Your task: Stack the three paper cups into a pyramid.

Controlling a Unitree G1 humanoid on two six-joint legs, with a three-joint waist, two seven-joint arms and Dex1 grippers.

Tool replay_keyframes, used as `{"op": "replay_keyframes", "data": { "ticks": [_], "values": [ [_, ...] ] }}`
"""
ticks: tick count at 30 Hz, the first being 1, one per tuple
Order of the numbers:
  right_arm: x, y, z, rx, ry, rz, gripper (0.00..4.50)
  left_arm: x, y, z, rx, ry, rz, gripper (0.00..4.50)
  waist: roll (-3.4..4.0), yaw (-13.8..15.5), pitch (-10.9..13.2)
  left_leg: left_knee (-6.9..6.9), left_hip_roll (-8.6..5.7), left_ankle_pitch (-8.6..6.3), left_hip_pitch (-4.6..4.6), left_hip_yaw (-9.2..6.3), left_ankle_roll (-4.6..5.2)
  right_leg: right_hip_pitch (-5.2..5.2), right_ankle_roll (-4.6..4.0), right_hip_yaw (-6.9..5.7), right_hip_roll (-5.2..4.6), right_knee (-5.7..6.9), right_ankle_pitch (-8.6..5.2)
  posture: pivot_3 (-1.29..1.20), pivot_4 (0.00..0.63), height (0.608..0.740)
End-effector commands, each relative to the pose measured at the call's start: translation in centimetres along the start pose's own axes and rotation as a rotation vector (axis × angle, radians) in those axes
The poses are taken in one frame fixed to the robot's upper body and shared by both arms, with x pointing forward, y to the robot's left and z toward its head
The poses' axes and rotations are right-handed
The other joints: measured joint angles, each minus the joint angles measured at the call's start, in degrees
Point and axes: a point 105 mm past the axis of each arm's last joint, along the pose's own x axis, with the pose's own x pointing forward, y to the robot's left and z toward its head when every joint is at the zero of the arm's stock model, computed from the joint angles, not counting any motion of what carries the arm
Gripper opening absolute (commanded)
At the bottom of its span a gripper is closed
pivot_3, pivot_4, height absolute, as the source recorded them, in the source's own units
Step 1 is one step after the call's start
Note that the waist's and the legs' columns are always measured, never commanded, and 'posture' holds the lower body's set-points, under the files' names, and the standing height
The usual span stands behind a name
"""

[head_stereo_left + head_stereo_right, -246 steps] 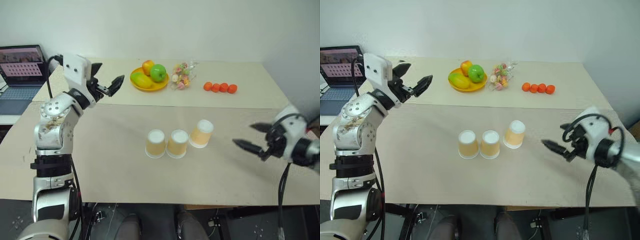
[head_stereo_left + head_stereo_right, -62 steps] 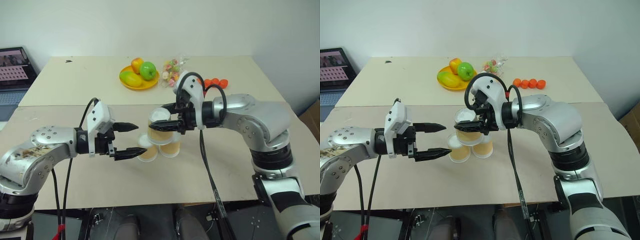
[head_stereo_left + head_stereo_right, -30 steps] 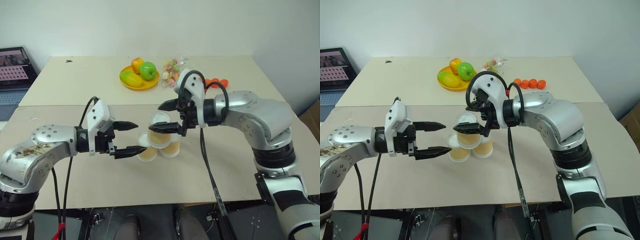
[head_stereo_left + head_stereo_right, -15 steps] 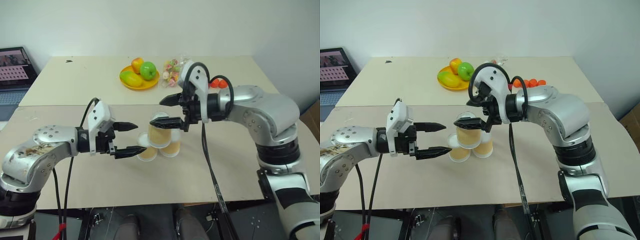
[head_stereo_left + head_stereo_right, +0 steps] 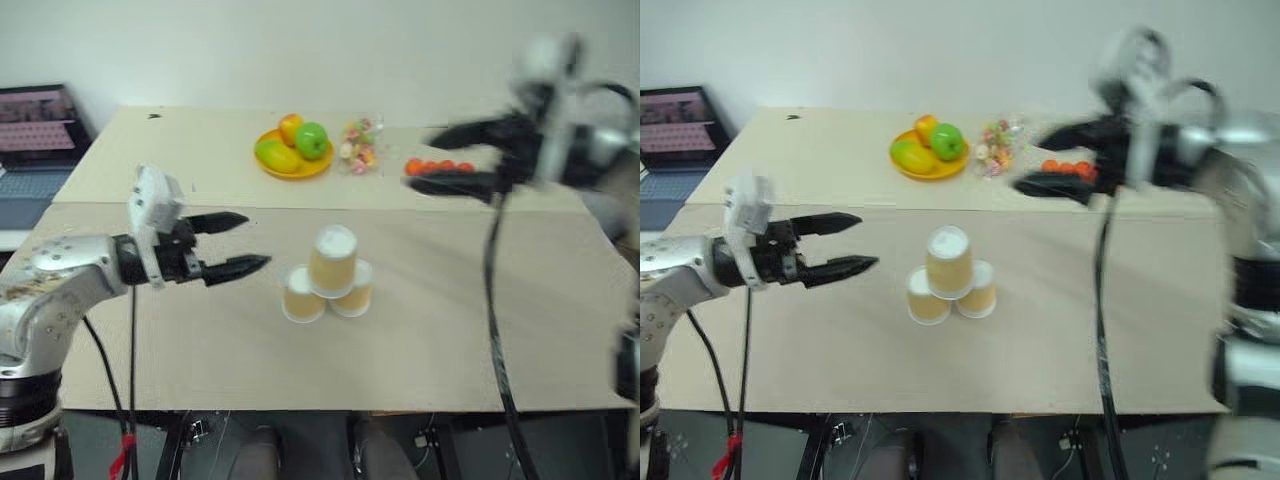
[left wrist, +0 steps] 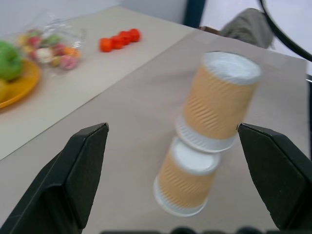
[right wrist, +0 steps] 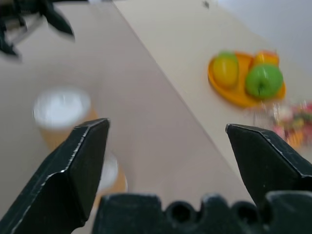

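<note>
Three paper cups [image 5: 328, 277], stacked upside down as a pyramid [image 5: 949, 277] on the desk [image 5: 420, 340]: directly ahead of the left hand [image 5: 228, 243], wide and empty; below and well apart from the right hand [image 5: 452, 158], likewise wide and empty.

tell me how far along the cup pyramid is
Done: the pyramid stands, with the top cup resting on the two base cups. In hand: nothing; the left gripper and right gripper are open and apart from it. Left: apparently nothing.
</note>
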Motion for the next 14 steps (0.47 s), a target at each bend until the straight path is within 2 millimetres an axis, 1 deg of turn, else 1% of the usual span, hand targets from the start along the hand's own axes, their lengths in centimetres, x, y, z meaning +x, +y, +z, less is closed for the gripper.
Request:
{"op": "replay_keyframes", "data": {
  "ticks": [1, 4, 7, 9, 10, 11, 14],
  "values": [
    [-1.5, 2.6, 0.3, -0.039, -0.049, 0.088, 4.47, -1.0, -0.5, -0.4, 0.042, 0.045, -0.002, 4.5, 0.04, -0.74, 0.0, -0.01, 0.01, 0.0, 0.04, 0.07, 0.01, -0.02, 0.0, 0.1, 0.02, 0.03, 0.0, 0.0, 0.15, 0.734],
    [-2.3, 2.9, -1.6, 0.033, -0.043, 0.055, 4.47, -1.6, -0.4, -1.5, 0.062, 0.078, 0.016, 4.5, 0.06, -0.96, 0.02, -0.05, 0.03, 0.0, 0.24, 0.23, 0.01, -0.03, -0.02, 0.28, 0.08, 0.28, 0.0, 0.0, 0.15, 0.734],
    [-2.5, 3.2, -3.0, 0.056, -0.016, 0.027, 4.47, -1.4, -0.7, -2.4, 0.074, 0.103, 0.013, 4.5, 0.06, -0.65, 0.03, 0.0, 0.05, 0.06, 0.41, 0.21, -0.05, 0.11, -0.06, 0.26, 0.16, 0.3, -0.04, 0.0, 0.15, 0.734],
    [-2.3, 3.0, -4.5, 0.07, 0.013, -0.013, 4.47, -0.9, -1.4, -3.4, 0.084, 0.12, -0.009, 4.5, 0.06, -0.54, 0.03, 0.04, 0.05, 0.16, 0.55, 0.22, -0.11, 0.26, 0.3, 0.27, 0.16, 0.31, -0.22, 0.0, 0.15, 0.734],
    [-2.2, 2.9, -5.0, 0.075, 0.021, -0.027, 4.47, -0.7, -1.7, -3.8, 0.086, 0.124, -0.018, 4.5, 0.06, -0.54, 0.03, 0.06, 0.05, 0.16, 0.61, 0.23, -0.12, 0.32, 0.31, 0.27, 0.16, 0.31, -0.22, 0.0, 0.15, 0.734],
    [-1.9, 2.6, -5.5, 0.073, 0.034, -0.047, 4.47, -0.6, -2.2, -4.4, 0.048, 0.16, -0.053, 4.5, 0.06, -0.54, 0.03, 0.09, 0.04, 0.16, 0.71, 0.26, -0.13, 0.41, 0.32, 0.3, 0.15, 0.3, -0.21, 0.0, 0.15, 0.734],
    [-1.2, 1.8, -6.1, 0.081, 0.035, -0.088, 4.47, -0.4, -2.5, -4.7, 0.012, 0.173, -0.075, 4.5, 0.06, -0.67, 0.03, 0.08, 0.06, 0.16, 1.06, 0.32, -0.13, 0.76, 0.28, 0.34, 0.15, 0.27, -0.27, 0.0, 0.15, 0.734]
  ]
}}
